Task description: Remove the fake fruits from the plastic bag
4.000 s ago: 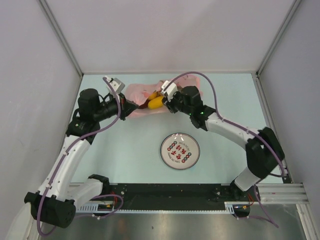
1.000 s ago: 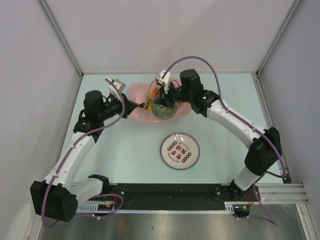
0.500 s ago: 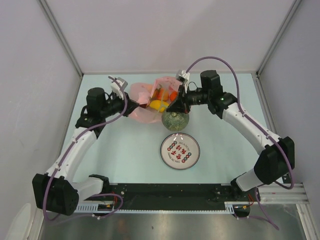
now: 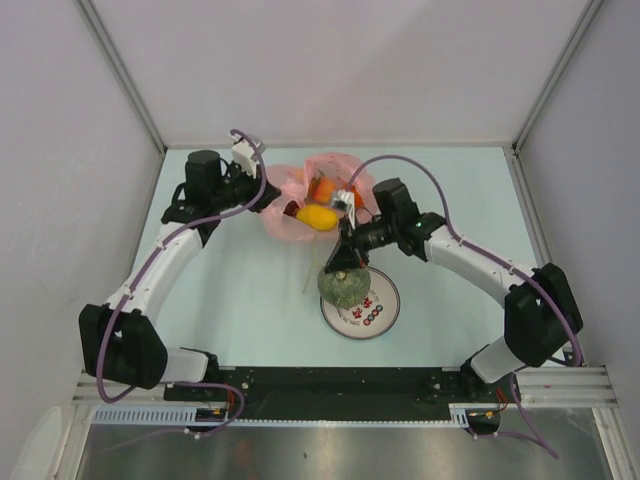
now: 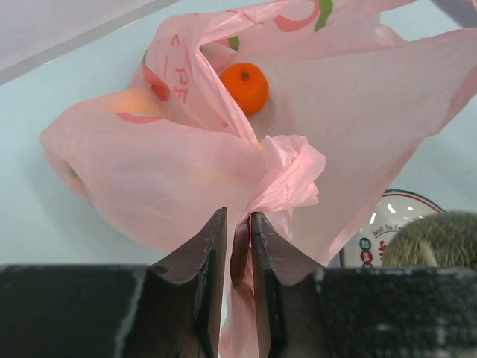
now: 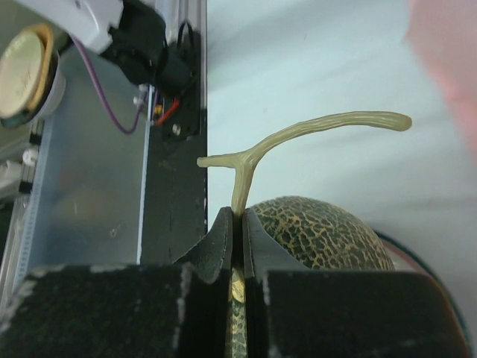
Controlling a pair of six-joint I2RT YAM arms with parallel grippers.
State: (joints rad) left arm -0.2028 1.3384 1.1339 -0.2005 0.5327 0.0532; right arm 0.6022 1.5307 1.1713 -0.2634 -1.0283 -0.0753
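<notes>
The right hand (image 6: 238, 227) was pinched tight on the pale stem (image 6: 335, 119) of the netted melon (image 6: 320, 231). A second before, the melon had sat at the bag's mouth; now it hung over the left rim of the white plate (image 4: 392, 300). That put the largest fruit out of the plastic bag (image 4: 283, 225), with only its set-down left to do. The left hand (image 5: 235, 231), jaws a narrow slit apart, held a fold of the bag's film on the far side of the plate. An orange ball (image 5: 246, 87) and a yellow-orange oval (image 4: 316, 216) remained in the bag on the table (image 4: 240, 290). Whether the melon touched the plate could not be told. The small red pieces were mostly hidden by crumpled film.
</notes>
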